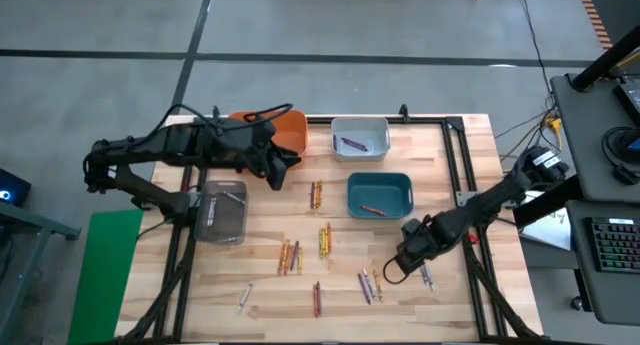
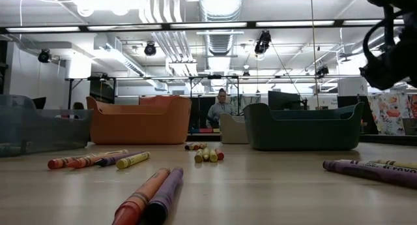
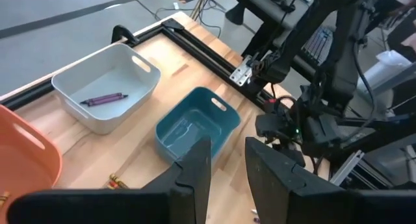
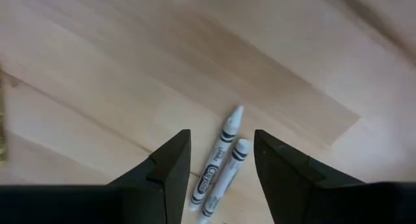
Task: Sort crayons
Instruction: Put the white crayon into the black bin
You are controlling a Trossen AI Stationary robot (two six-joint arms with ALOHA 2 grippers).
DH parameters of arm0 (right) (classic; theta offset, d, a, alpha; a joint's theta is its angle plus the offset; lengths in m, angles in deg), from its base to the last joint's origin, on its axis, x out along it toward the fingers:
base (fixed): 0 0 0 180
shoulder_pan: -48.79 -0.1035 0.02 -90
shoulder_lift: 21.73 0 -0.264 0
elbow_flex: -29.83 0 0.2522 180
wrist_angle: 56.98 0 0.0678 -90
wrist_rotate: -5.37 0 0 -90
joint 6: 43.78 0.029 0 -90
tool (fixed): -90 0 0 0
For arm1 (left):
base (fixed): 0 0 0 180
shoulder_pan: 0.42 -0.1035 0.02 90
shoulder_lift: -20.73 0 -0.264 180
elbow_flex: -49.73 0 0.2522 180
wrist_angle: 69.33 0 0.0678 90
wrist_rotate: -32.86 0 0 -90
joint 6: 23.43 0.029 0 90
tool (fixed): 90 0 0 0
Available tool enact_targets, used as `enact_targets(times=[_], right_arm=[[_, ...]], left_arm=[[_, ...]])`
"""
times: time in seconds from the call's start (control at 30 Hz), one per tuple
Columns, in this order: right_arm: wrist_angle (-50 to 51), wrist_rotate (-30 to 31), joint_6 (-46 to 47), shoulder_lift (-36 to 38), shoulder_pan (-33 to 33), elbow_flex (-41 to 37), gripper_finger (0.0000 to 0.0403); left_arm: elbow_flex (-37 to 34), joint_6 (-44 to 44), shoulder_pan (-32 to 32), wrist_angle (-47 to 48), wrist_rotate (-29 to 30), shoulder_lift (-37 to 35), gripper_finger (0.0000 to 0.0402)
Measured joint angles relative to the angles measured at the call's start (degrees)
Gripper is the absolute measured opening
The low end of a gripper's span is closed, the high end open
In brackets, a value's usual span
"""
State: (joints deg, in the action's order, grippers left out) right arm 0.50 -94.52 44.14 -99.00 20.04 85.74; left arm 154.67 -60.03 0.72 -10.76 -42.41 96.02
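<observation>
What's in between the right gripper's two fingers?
Two white crayons lie side by side on the bare wooden table, in the gap of the open right gripper. The right wrist view shows it.

On my surface (image 1: 440, 305): orange bin (image 1: 285, 128), white bin (image 1: 372, 126), teal bin (image 1: 380, 181), clear bin (image 1: 222, 221). Person (image 2: 220, 107) seated in room behind.

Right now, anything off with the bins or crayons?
One mismatch, perhaps: the dark teal plastic bin holds a single reddish crayon, while other red and orange crayons lie loose on the wooden table. The white bin holds purple crayons. Nothing spilled or damaged.
</observation>
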Motion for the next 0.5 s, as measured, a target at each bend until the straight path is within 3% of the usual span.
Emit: enact_targets(times=[0.5], right_arm=[[-4.8, 0.3, -0.5, -8.7, -1.0, 1.7, 0.0138]], left_arm=[[0.0, 0.0, 0.2, -0.2, 2.5, 0.1, 0.0077]])
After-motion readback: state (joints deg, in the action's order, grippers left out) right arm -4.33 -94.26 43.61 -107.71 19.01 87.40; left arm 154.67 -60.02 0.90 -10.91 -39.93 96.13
